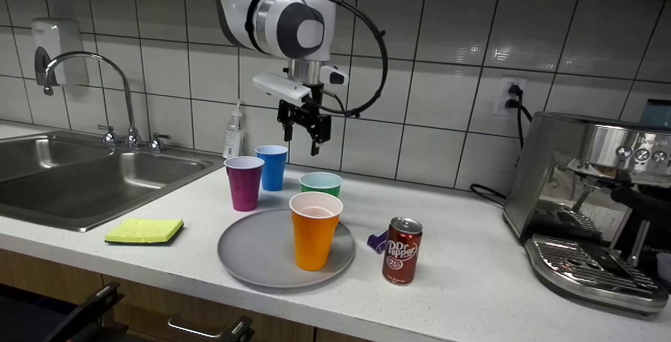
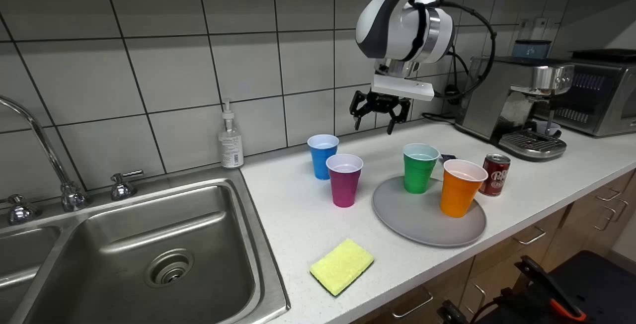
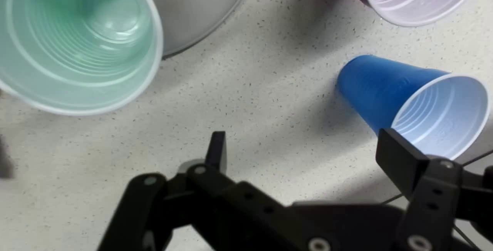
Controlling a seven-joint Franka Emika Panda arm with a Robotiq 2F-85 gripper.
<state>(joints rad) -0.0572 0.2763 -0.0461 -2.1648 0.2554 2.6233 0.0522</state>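
My gripper (image 3: 302, 131) hangs open above the counter, with nothing between its fingers. In the wrist view, a blue cup (image 3: 375, 89) lies partly behind the right finger (image 3: 400, 162), and a green cup (image 3: 77, 51) fills the upper left. Both exterior views show the gripper (image 2: 373, 128) higher than the cup rims and apart from them. A magenta cup (image 2: 344, 185) stands beside the blue cup. On the grey plate (image 1: 251, 247) is an upright orange cup (image 1: 313, 237); the green cup (image 2: 417, 172) stands at the plate's far side, largely hidden by the orange one in an exterior view.
Right of the plate stand a Dr Pepper can (image 1: 402, 253) and a small purple item (image 1: 377, 241). A yellow sponge (image 2: 342, 267) lies near the sink (image 2: 164, 244). A soap bottle (image 2: 231, 140) stands by the tiled wall. The espresso machine (image 1: 592, 174) occupies the far end.
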